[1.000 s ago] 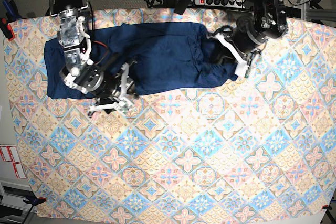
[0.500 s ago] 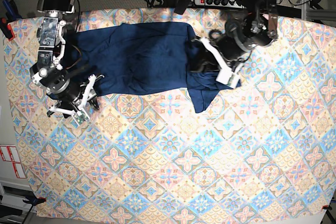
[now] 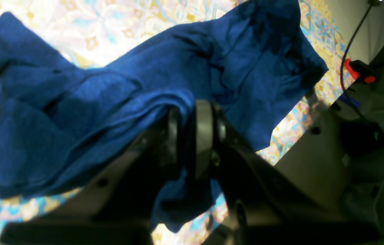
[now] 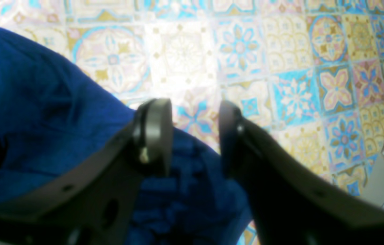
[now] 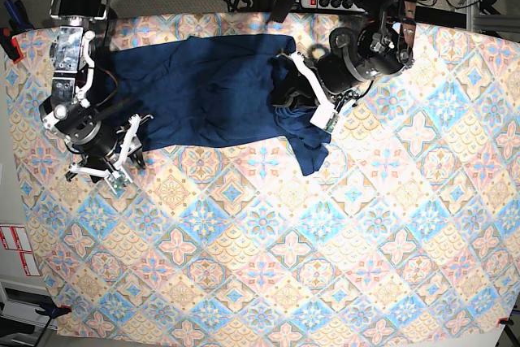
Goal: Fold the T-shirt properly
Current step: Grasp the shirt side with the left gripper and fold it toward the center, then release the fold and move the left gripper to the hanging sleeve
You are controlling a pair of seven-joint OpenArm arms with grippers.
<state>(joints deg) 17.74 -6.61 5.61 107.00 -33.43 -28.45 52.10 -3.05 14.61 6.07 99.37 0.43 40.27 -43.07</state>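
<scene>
The dark navy T-shirt point(image 5: 203, 87) lies across the back of the patterned tablecloth point(image 5: 268, 241). Its right end is bunched and folded back, with a flap hanging toward the front point(image 5: 310, 152). My left gripper point(image 5: 302, 91) is shut on that bunched end; in the left wrist view the fingers point(image 3: 205, 136) pinch a fold of the T-shirt point(image 3: 110, 85) raised above the cloth. My right gripper point(image 5: 128, 152) is open and empty at the shirt's left front corner. In the right wrist view it point(image 4: 192, 132) hovers with the T-shirt point(image 4: 25, 119) under its left finger.
A power strip with cables point(image 5: 333, 2) runs behind the table's back edge. A red clamp point(image 5: 6, 38) sits at the back left corner, also in the left wrist view point(image 3: 358, 69). A red-and-white label point(image 5: 16, 249) lies beside the left edge.
My left gripper has pulled the shirt's right end leftward over the body, leaving a flap hanging. My right gripper has moved off the shirt to its left front corner.
</scene>
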